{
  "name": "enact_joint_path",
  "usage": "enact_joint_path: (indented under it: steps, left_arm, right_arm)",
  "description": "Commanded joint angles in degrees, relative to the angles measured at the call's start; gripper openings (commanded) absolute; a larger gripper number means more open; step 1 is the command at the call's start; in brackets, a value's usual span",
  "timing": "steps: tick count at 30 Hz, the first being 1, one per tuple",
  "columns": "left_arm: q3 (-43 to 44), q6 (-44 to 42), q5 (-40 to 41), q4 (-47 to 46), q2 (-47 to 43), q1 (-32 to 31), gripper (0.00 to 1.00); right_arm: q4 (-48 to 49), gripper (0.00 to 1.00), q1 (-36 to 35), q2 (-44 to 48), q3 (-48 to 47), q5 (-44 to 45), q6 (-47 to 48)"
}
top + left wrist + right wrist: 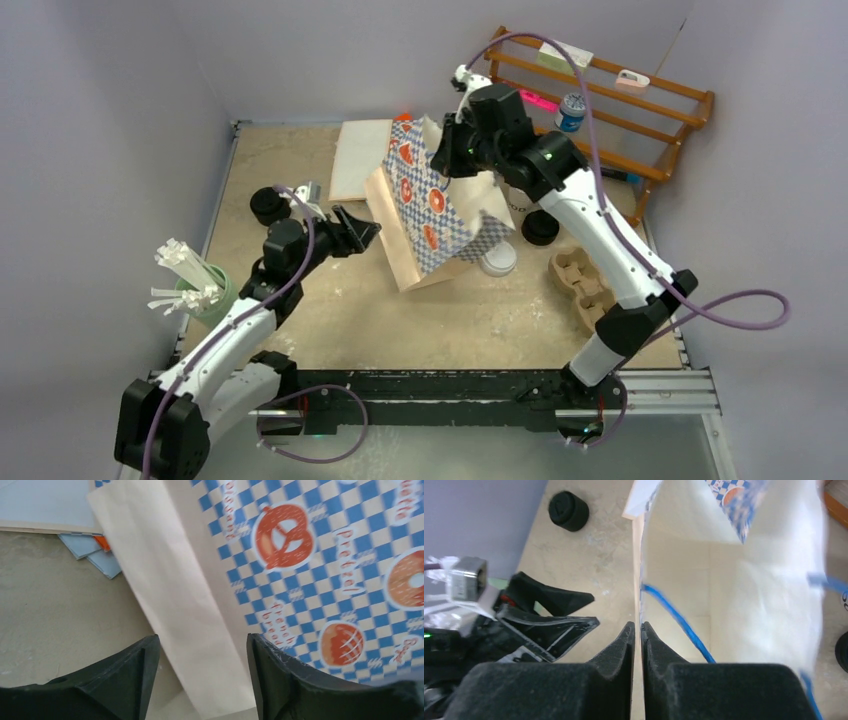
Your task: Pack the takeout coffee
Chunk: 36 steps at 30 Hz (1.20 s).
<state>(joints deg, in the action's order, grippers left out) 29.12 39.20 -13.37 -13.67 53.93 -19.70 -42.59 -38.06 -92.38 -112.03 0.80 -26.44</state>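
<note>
Nearest on the left stands a green cup of white stirrers [195,285]. Just past it, the left gripper [202,640] points at the plain kraft side of the bag. Its 2 fingers are spread wide and grip nothing, with only the side fold lying ahead of them. Over on the right lies a cardboard cup carrier [583,285]. A loose white lid [497,260] sits just at the bag's near right corner.

In the middle, the pretzel-print paper bag [432,200] leans with its mouth upward. The right gripper [639,627] has its fingers pressed together on the paper edge at the top rim, holding the mouth open. What shows of the inside looks empty.

Neither coffee is packed. The left coffee [268,205] stands on the table well to the left of the bag. The right coffee [540,228] stands just right of the bag, beneath the right arm.

I judge the step in hand to be opening the bag for loading. To do it well, the right claw should hold the rim high and steady. The free left claw is best placed to fetch the left coffee. It should grip the cup below the lid and carry it upright over the rim, so that nothing tips.
</note>
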Motion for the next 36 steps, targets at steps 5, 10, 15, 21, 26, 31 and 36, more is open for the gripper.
enact_joint_path:
  steps: [5, 10, 15, 21, 26, 31, 36]
  left_arm:
    - [2.67, 1.18, 12.71, 19.65, -9.47, -0.14, 0.92]
    - [6.66, 2.38, 19.13, 28.07, -15.91, -0.16, 1.0]
    - [14.38, 2.05, 23.53, 38.56, -17.51, -0.16, 0.98]
    - [17.86, 0.44, 12.47, 36.55, -20.08, -0.16, 0.99]
    - [19.56, 2.97, 4.17, 33.62, -16.81, -0.16, 1.0]
    - [20.4, 3.94, -2.09, 30.41, -11.9, -0.29, 1.0]
    - [22.7, 2.53, 4.07, 33.3, -9.99, -0.42, 0.99]
  right_arm:
    - [-4.53, 0.62, -7.19, -4.48, -7.38, -0.28, 5.09]
    - [0.85, 0.79, -7.55, -0.3, -2.5, -5.71, 5.89]
    - [1.24, 0.78, -7.53, 1.65, -3.98, -4.16, 7.1]
    - [-0.24, 0.81, -7.54, 2.85, -4.23, 3.97, 10.03]
    - [-3.26, 0.93, -7.46, 1.82, -2.43, 15.18, 11.56]
    - [-2.0, 0.92, -7.29, 1.11, 0.4, 13.72, 11.99]
    - [1.59, 0.9, -7.28, 2.01, 2.87, 7.68, 12.05]
